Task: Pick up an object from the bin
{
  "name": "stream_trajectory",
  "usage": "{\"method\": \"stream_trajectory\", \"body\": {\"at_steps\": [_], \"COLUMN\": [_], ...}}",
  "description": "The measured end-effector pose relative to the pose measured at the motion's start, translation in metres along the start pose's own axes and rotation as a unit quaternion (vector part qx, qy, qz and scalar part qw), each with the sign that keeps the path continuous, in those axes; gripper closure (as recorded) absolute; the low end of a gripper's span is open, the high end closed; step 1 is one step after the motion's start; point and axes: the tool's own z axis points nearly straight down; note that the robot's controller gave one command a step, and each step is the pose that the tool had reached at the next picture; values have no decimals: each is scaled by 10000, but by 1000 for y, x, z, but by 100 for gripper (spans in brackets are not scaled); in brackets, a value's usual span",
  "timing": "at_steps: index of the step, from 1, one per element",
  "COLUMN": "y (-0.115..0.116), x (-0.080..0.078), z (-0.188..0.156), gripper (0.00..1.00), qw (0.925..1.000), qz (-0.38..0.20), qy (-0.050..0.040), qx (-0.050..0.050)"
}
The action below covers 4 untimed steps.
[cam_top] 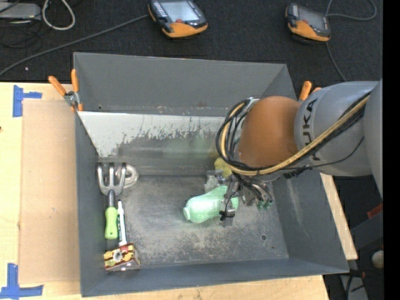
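Wrist cover (265, 136): orange, domed, looped with black and yellow cables, high over the right half of the bin (300, 233).
Fingers (226, 210): dark, pointing down from under the cover; apparently spread apart, with the right part of the green thing between them; the nearer one touching or just beside the right end of the green thing.
Green thing (203, 208): pale green, rounded, shaped like a small bottle or pouch; lying on its side on the floor a little right of centre, blunt whitish end toward the left.
Handling: probably light and hollow, soft plastic or foam by the look; some give under a squeeze; smooth skin, so likely to roll or skid on bare metal if pushed from one side only; no sign of being fragile.
Hold: best across the short width at the thick middle, one finger on each long side; calls for a shift to the left first.
Surface: grey metal floor, flat, scuffed and dusty, little bite for a round thing; sloping walls all round.
Room: open floor to the left and front of the green thing; small yellow thing (220, 165) just behind, partly under the cables; hand fork (112, 186) with green handle and a little red-and-gold block (120, 257) well apart, by the left wall.
Risk: a sideways nudge sending the green thing rolling off before the close.
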Motion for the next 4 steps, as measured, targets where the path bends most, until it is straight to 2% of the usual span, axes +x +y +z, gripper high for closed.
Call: {"method": "stream_trajectory", "body": {"at_steps": [4], "y": [0], "x": [0], "z": [0], "gripper": [100], "qw": [10000], "qz": [3], "qy": [0], "qx": [-1]}}
